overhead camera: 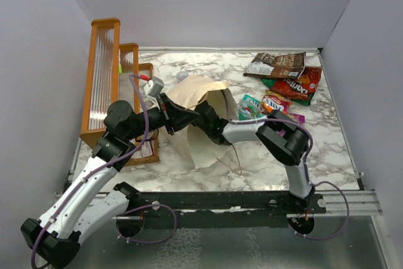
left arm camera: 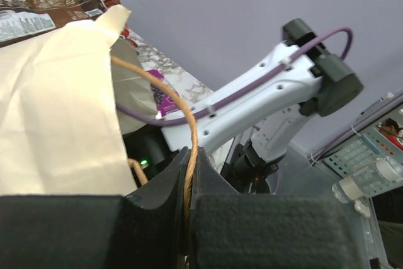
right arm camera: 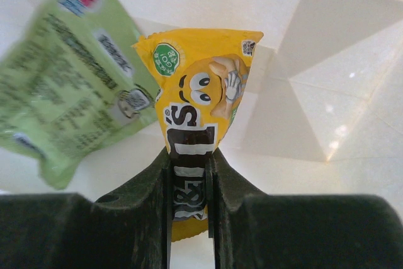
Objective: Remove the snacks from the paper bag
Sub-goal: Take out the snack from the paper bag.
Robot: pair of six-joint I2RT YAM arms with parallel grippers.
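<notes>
The cream paper bag (overhead camera: pixel 196 91) lies on its side mid-table. My left gripper (left arm camera: pixel 189 163) is shut on its tan loop handle (left arm camera: pixel 186 113) at the bag's left side (overhead camera: pixel 167 110). The right arm (overhead camera: pixel 247 130) reaches into the bag's mouth, so its fingers are hidden in the top view. Inside the bag, my right gripper (right arm camera: pixel 189 174) is shut on a yellow candy pack (right arm camera: pixel 200 89). A green packet (right arm camera: pixel 69 74) lies just left of it on the bag's inner wall (right arm camera: pixel 327 61). Outside lie a brown chip bag (overhead camera: pixel 277 64), an orange-red chip bag (overhead camera: pixel 296 84), a teal-pink packet (overhead camera: pixel 250 106) and a purple pouch (overhead camera: pixel 295 118).
An orange-framed wooden rack (overhead camera: pixel 104 86) stands along the left wall, close behind my left arm. The loose packets fill the table's far right corner. Grey walls close in three sides. The right arm (left arm camera: pixel 252 99) crosses close in front of the left wrist.
</notes>
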